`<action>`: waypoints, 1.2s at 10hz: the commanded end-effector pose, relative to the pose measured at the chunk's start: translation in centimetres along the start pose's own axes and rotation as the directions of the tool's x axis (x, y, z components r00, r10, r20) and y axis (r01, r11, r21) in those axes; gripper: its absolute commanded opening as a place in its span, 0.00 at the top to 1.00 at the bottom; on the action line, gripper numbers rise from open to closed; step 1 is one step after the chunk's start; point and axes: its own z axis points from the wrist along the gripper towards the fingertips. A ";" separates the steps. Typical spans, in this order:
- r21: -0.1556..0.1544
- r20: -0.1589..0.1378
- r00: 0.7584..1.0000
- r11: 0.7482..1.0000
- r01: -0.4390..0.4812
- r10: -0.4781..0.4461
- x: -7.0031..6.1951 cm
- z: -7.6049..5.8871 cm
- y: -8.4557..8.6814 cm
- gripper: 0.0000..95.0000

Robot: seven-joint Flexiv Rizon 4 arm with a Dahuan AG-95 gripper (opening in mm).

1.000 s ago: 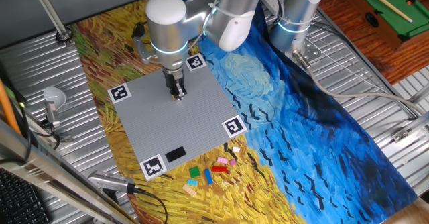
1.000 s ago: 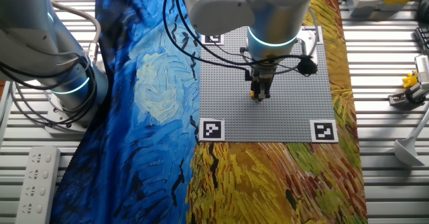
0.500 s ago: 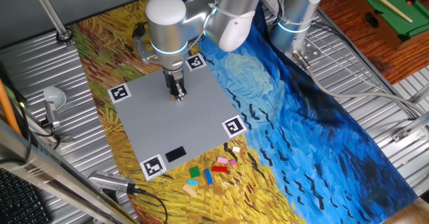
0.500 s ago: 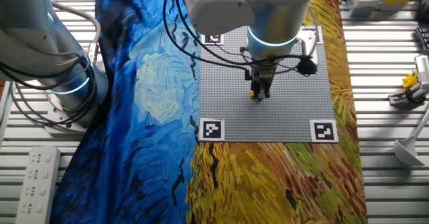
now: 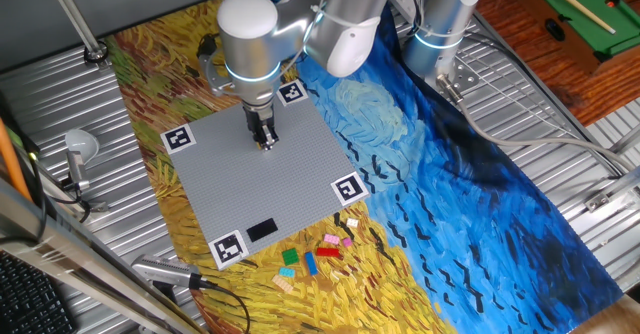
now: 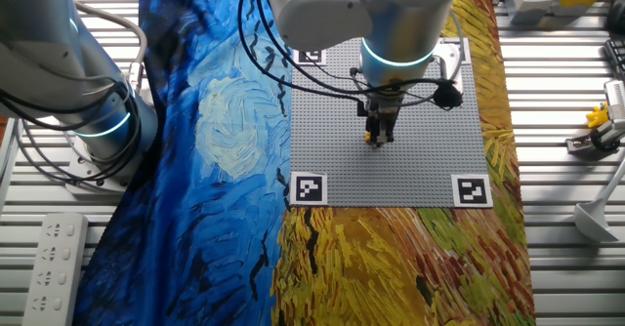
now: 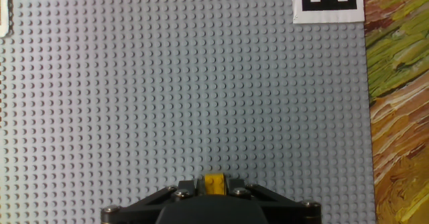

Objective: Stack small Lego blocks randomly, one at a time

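My gripper (image 5: pixel 266 143) is down on the middle of the grey baseplate (image 5: pixel 230 189), shut on a small yellow Lego block (image 7: pixel 214 183). In the hand view the block sits between the jaws at the bottom edge, touching the studs. In the other fixed view the gripper (image 6: pixel 376 139) shows a yellow speck at its tips. Several loose small Lego blocks (image 5: pixel 312 255) in red, pink, blue, green, teal and tan lie on the yellow cloth below the plate's near edge.
Black-and-white marker tags (image 5: pixel 348 188) mark the baseplate corners. A black rectangle (image 5: pixel 262 230) lies on the plate near the front. My own arm's base (image 6: pixel 93 121) stands at the edge of the blue cloth. Metal table ribs surround the cloth.
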 end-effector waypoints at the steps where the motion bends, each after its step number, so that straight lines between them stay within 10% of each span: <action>1: 0.001 -0.002 1.000 1.000 0.006 -0.006 0.1 -0.4 -0.1 0.80; 4: 0.000 -0.001 1.000 1.000 0.021 -0.021 0.1 -1.0 -0.3 0.80; 5: -0.006 0.002 0.999 0.999 0.054 -0.054 0.0 -1.2 -0.4 1.00; 12: -0.014 0.000 0.996 0.996 0.085 -0.085 -0.4 -1.3 -0.5 1.00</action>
